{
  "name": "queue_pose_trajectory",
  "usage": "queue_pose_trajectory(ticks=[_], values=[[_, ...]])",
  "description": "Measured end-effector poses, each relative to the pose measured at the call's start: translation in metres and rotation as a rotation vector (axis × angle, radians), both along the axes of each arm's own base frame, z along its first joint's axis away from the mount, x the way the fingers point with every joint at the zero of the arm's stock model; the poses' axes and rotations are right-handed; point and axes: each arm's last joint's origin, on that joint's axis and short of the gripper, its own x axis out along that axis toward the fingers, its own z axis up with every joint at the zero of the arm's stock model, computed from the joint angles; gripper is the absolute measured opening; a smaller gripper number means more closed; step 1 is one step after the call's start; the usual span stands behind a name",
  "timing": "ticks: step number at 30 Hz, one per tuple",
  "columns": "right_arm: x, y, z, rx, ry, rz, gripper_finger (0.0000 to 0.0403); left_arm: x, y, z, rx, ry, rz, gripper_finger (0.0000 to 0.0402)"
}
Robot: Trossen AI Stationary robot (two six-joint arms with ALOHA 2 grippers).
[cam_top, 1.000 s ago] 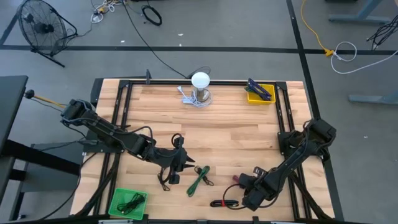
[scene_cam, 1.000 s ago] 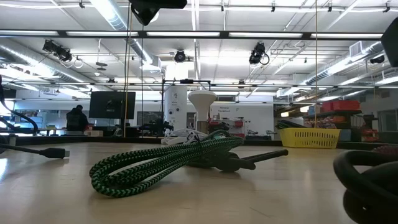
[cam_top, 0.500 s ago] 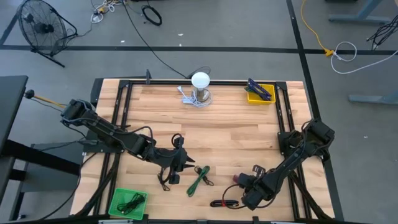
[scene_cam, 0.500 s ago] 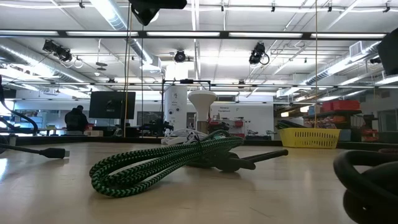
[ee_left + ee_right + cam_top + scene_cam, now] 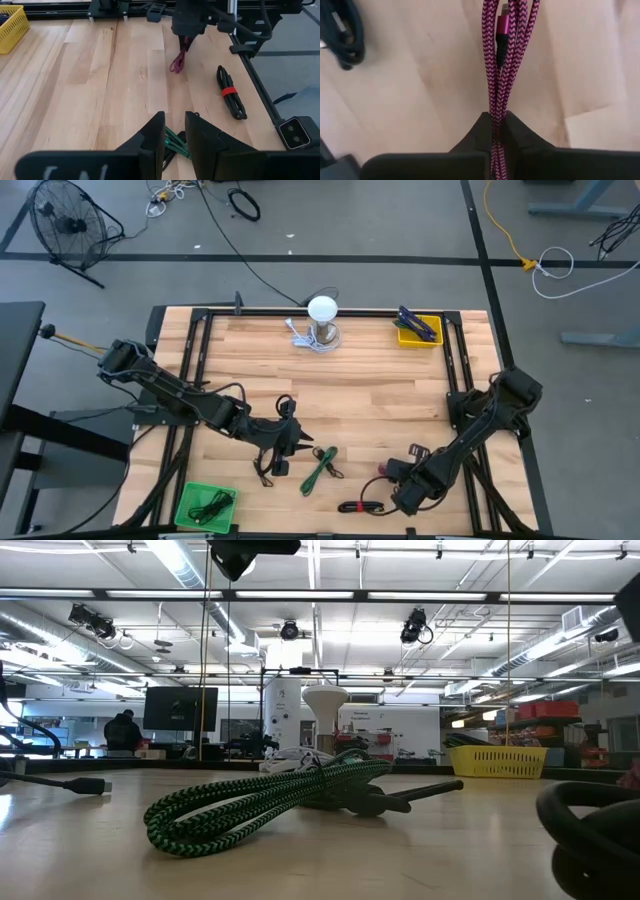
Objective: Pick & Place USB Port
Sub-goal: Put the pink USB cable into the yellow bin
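Observation:
A magenta braided USB cable (image 5: 499, 60), coiled into a bundle, is in my right gripper (image 5: 497, 120), which is shut on it near the table's front right (image 5: 398, 480). A plug (image 5: 501, 25) shows among the strands. My left gripper (image 5: 172, 127) hovers at the front centre-left (image 5: 290, 445) with its fingers slightly apart and nothing between them. Just past it, a green braided cable (image 5: 320, 468) lies flat on the wood. A black cable with a red tie (image 5: 360, 506) lies near the front edge, beside my right gripper. My right gripper pinches several strands of the magenta bundle (image 5: 496, 112) between its two fingers. The fingers come from above, pointing down, and lie along the strands. In the left wrist view the bundle (image 5: 177, 60) hangs below them; whether its lower loop touches the table I cannot tell.
A green bin (image 5: 205, 505) holding a black cable stands at the front left corner, and a yellow bin (image 5: 418, 330) at the back right. A white globe on a stand (image 5: 322, 315) is at the back centre. Bare wood lies across the table's middle.
The bit of magenta in the low view at its right edge is a little higher than before. My right arm has shifted slightly. The green and black cables lie as before.

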Motion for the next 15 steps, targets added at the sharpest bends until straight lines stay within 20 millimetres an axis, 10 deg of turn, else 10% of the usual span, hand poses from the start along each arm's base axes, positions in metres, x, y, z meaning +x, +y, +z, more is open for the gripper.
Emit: queue_pose_trajectory(ticks=[7, 15], values=[[-0.001, -0.009, 0.021, -0.027, 0.013, 0.008, 0.001, 0.0, 0.0, 0.0, 0.0, 0.0, 0.0, 0.008], [0.018, -0.01, 0.089, -0.112, -0.118, 0.118, 0.001, 0.0, 0.0, 0.0, 0.0, 0.0, 0.0, 0.008]])
